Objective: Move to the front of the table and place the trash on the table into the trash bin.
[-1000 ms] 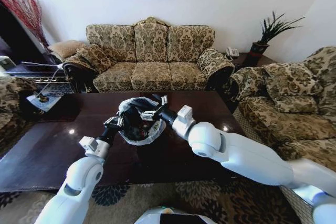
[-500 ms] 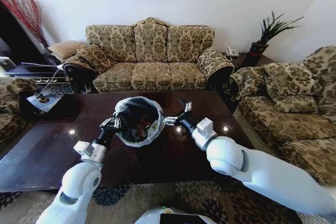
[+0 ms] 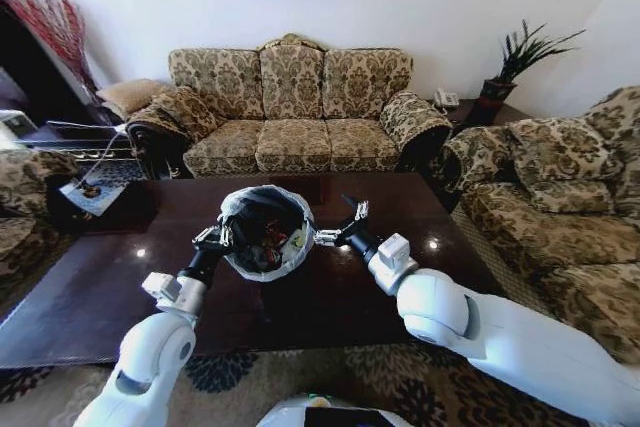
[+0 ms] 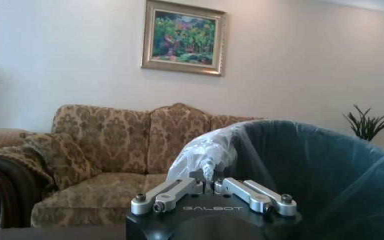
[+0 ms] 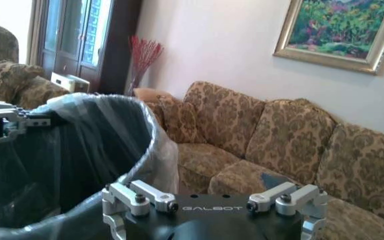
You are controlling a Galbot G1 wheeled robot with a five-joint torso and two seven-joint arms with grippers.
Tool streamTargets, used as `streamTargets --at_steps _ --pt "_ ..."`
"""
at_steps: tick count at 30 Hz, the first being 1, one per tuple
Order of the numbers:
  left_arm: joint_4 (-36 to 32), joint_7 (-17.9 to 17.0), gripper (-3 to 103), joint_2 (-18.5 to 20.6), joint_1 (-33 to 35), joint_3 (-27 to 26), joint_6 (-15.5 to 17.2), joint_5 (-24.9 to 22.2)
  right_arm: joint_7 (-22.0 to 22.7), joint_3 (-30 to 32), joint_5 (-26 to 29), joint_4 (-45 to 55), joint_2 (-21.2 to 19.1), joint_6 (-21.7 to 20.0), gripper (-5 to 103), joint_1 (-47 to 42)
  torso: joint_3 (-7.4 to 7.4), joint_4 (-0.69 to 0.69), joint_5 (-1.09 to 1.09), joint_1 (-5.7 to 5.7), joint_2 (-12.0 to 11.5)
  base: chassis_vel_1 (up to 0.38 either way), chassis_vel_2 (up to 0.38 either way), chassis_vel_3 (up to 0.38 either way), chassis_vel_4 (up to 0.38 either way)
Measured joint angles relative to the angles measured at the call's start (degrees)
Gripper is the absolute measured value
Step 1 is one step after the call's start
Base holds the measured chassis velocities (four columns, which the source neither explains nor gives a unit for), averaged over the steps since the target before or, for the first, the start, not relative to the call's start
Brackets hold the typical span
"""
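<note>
We saw a brightly daylit room, the white wall [image 3: 430,7] washed evenly pale. In the head view, small round glints sat on the glossy table [image 3: 90,287], one near its left edge and one near its right edge, and its dark top mirrored the sofa [image 3: 290,107] faintly along the far edge. The head view bent strongly toward its edges, so the side armchair [image 3: 570,197] bulged and the walls curved. In both wrist views the near gripper bodies were soft and slightly blurred. The painting [image 4: 182,38] looked hazy, and the trash bin [image 4: 312,170] liner caught a milky sheen.
</note>
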Motion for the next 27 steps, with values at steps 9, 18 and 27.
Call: streamTargets --at_steps 9,18,27 --pt "0.32 -0.07 3 0.07 -0.5 0.28 -0.02 -0.02 0.1 0.02 -0.3 -0.76 0.41 -0.19 100 -0.22 0.0 -0.02 -0.01 0.0 0.0 0.384 0.263 -0.376 -0.262" --pt "0.74 -0.21 3 0.28 -0.72 0.17 0.09 -0.43 -0.2 -0.05 -0.54 -1.96 1.8 -0.64 100 -0.22 -0.02 0.05 -0.07 -0.03 0.01 0.366 0.157 -0.361 -0.14" --pt "1.32 -0.8 3 0.72 -1.5 -0.24 0.24 -1.39 -0.02 0.71 -1.53 -2.53 1.78 0.04 100 -1.84 0.02 -0.08 0.02 0.05 -0.01 -0.02 -0.022 -0.004 0.0"
